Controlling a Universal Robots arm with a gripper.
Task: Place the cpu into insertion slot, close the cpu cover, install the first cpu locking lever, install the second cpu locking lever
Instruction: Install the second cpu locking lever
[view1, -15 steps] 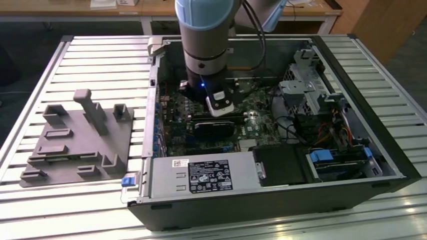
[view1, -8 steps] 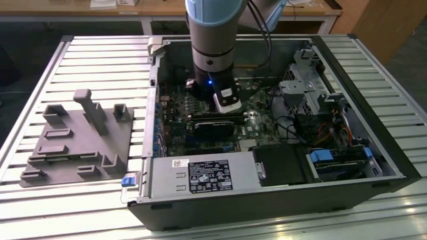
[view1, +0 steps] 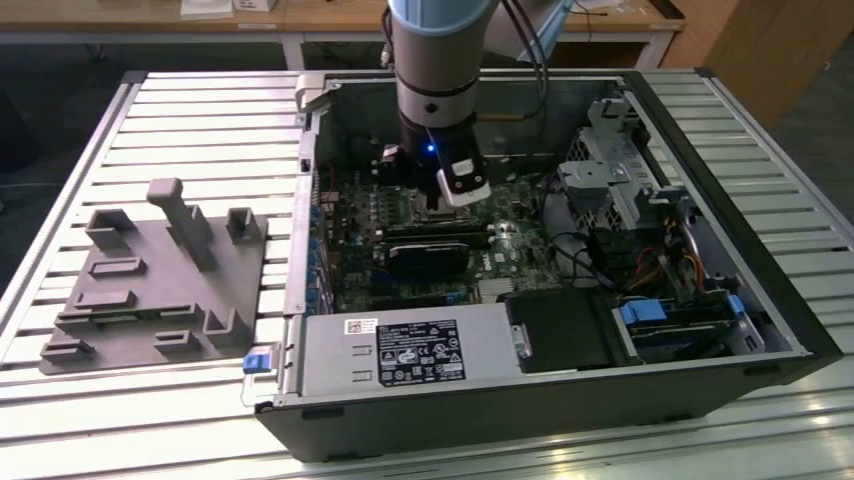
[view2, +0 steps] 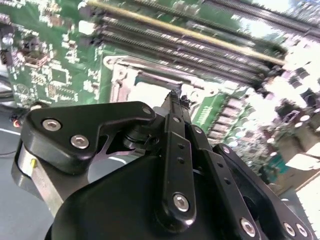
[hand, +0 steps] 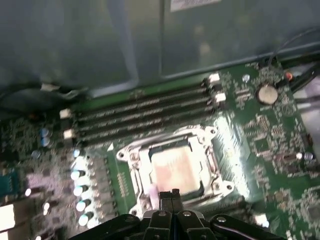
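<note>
Arm is reaching down into the open black tower PC case (view1: 747, 300) lying on its side on the slatted metal desk (view1: 200, 120). Black 2-finger gripper (hand: 170, 196) is hovering right over the socket area of the green circuit board (hand: 260, 145), fingertips pressed together, holding nothing.

Small flat square cpu with the dull silvery-brown metal top (hand: 172, 170) is sitting inside the small square insertion slot with the silver metal rim (hand: 131, 157). The thin square silver cpu cover frame (hand: 212, 162) is looking like it is lying flat around the chip, which is showing through the centre window; cannot tell if it is latched. Gripper tips are sitting at the near edge of the slot in the first wrist view; contact with the frame is unclear.

In the second wrist view the gripper (view2: 174, 98) is pointing at the same insertion slot (view2: 150, 80), chip area washed out pale.

4 long black memory slots (hand: 140, 112) are running just beside the socket's far side. Round silver coin battery (hand: 266, 93) is sitting well apart from the slot.

In the exterior view the silver black-labelled power-supply box (view1: 400, 352) is sitting at the near side of the case, and a grey moulded fixture plate (view1: 147, 290) is lying on the desk at the exterior view's left.
</note>
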